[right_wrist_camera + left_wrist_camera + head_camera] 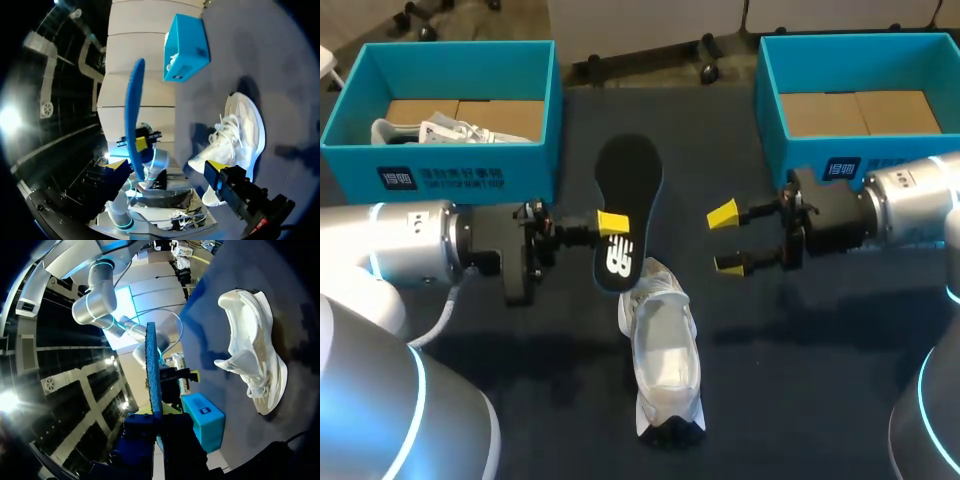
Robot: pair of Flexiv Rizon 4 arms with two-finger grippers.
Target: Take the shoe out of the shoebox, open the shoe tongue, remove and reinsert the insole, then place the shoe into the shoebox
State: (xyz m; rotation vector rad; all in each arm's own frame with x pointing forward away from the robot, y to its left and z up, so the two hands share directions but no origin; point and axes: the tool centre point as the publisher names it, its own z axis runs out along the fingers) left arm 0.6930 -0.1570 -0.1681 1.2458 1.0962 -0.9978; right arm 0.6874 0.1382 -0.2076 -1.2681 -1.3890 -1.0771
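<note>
A white shoe [665,350] lies on the dark table in front of the middle, its opening facing up. Above its toe my left gripper [613,223] is shut on the insole [628,200], black on top with a white logo. The left wrist view catches the insole [153,370] edge-on, blue, clamped between the fingers, with the shoe [250,355] beside it. My right gripper [725,240] hangs open to the right of the insole, holding nothing. From the right wrist view, the insole [132,115] and the shoe [240,135] lie ahead of the open right gripper [167,167].
A blue shoebox [535,80] at the back left holds another white shoe [440,130]. A second blue shoebox [770,90] at the back right shows only its cardboard floor. The same left box [187,47] appears beyond the shoe.
</note>
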